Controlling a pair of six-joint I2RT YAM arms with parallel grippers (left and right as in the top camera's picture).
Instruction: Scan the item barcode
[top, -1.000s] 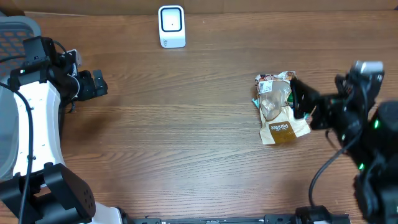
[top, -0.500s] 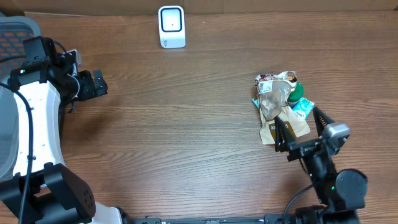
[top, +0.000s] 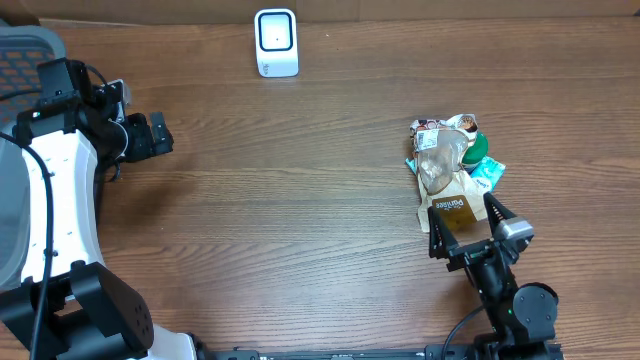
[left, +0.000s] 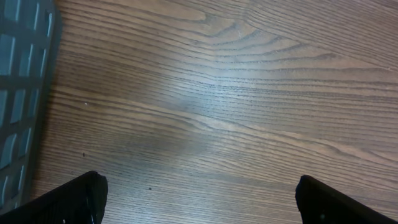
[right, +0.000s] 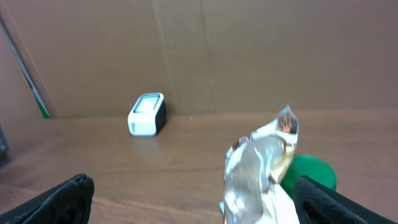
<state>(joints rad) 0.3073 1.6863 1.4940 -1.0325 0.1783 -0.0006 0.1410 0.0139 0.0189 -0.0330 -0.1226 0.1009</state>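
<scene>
While the snack bag lies on the table, well apart from the scanner, the right gripper stands just beside it, fingers apart. The left gripper is far away, fingers spread too.

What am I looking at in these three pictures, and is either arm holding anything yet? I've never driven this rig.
Two robot arms sit at a wooden table. The overhead picture looks straight down. The left gripper rests at the left edge, open and empty. The right gripper sits at the near edge of the crumpled snack packet, open, holding nothing; whether it touches the packet I cannot tell. The white barcode scanner stands at the far edge.

The left wrist picture shows bare wood between its dark fingertips, with a grey basket at the side. The right wrist picture looks across the table at the packet and the scanner.
</scene>
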